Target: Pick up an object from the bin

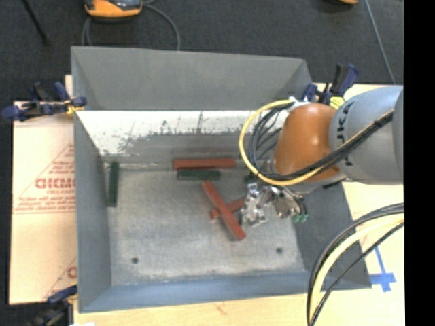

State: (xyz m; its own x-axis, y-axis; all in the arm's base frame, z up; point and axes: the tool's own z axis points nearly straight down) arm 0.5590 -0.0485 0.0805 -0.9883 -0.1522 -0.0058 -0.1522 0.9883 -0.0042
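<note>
My gripper (253, 212) hangs low in the right half of the bin, its metal fingers right beside the lower end of a red-brown stick (221, 209) that lies slanted across the bin's middle. A short red-brown piece (224, 215) crosses that stick near the fingers. Whether a finger touches the stick I cannot tell. Further back a longer red-brown bar (204, 163) lies level by the back wall, with a dark green bar (198, 174) just in front of it.
Another dark green bar (111, 183) lies upright along the left wall. The arm with its orange cover and looped cables reaches in over the bin's right rim. The bin's front and left floor is bare grey.
</note>
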